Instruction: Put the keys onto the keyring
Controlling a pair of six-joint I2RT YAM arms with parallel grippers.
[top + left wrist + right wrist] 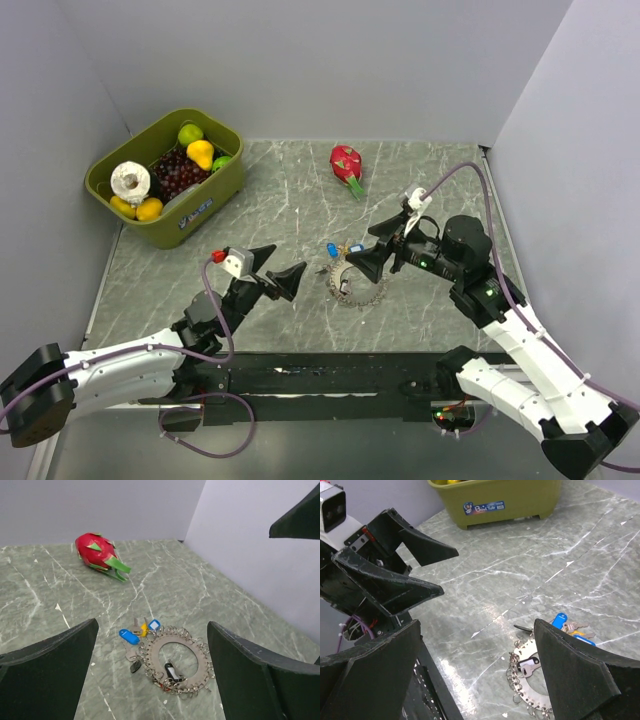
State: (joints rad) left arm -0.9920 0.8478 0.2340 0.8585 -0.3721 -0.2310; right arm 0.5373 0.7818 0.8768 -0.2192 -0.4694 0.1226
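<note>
The keyring [357, 285] [176, 660] [527, 672] lies flat on the marble table, a grey hoop rimmed with small rings. A black-headed key [171, 671] [529, 666] rests inside it. More keys, with blue [129, 636] [559, 619], yellow [143, 629] and black [135, 666] heads, lie by its far-left rim. My left gripper [282, 270] hangs open just left of the ring, nothing between its fingers [47, 672]. Over the ring's right side my right gripper [372, 245] stands open too, and its near finger [577, 675] hides part of the hoop.
An olive bin [168, 177] [502, 497] holding fruit stands at the back left. A red dragon fruit [347, 165] [99, 553] lies at the back middle. Grey walls close the table on three sides.
</note>
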